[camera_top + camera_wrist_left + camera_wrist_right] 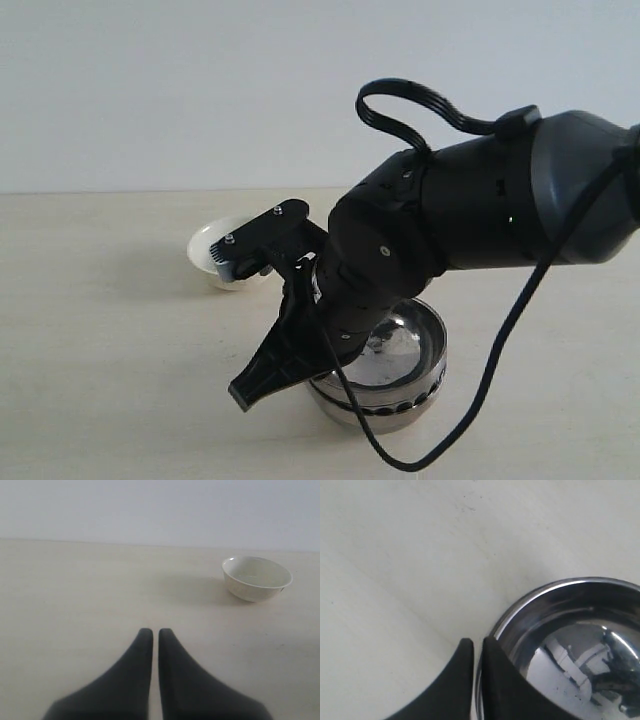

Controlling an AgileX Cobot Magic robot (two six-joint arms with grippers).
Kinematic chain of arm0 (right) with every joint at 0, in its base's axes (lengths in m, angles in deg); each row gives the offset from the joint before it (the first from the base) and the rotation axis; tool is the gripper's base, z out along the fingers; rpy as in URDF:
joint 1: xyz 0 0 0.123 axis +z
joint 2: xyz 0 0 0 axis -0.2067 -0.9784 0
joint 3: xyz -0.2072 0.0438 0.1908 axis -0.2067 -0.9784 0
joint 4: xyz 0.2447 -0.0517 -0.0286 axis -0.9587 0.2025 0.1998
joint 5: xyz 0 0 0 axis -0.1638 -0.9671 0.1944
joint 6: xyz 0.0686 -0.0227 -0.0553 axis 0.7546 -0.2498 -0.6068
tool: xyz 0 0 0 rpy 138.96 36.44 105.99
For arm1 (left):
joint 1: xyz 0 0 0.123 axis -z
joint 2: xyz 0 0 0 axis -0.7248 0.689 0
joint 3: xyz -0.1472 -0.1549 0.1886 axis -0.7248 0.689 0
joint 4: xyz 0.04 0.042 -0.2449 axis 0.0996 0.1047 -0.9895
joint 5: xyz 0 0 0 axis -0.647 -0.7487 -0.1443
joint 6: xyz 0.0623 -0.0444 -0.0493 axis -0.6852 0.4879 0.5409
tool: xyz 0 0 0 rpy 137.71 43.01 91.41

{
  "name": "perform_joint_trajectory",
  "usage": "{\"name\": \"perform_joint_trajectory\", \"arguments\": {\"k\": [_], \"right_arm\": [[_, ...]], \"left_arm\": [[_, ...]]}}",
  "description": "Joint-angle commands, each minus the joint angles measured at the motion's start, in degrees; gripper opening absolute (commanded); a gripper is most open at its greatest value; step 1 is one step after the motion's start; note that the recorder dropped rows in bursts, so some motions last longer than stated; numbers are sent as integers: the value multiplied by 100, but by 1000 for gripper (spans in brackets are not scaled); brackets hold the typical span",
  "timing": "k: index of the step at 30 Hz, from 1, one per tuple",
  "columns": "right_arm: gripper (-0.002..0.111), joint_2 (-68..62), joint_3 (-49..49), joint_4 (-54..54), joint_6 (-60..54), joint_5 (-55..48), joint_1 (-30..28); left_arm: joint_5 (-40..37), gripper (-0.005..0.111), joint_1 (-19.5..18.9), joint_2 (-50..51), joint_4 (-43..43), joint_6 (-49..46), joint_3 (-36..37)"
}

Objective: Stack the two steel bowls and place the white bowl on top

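Steel bowl [410, 355], ribbed low on its wall, sits nearest, at five o'clock on the table [100, 350]. The right gripper [477, 642] is shut near its rim at nine o'clock. Farther off, at ten o'clock from it, stands the white bowl [204, 250]. The left gripper [155, 632] has its jaws pressed together, empty.

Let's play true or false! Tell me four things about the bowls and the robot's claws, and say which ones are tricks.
1. The white bowl is empty. True.
2. The left gripper holds the white bowl. False: it is shut on nothing, apart from the bowl.
3. The right gripper is near the rim of the steel bowl. True.
4. The white bowl sits inside the steel bowl. False: it stands alone on the table.
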Motion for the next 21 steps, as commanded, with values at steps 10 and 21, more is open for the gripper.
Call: {"name": "perform_joint_trajectory", "arguments": {"k": [10,21], "right_arm": [[0,952,-45,1998,1627,-880,-1],[0,939,-1149,3075,2985,-93,-605]], "left_arm": [[43,4,29,-18,0,27,17],[43,4,29,-18,0,27,17]]}}
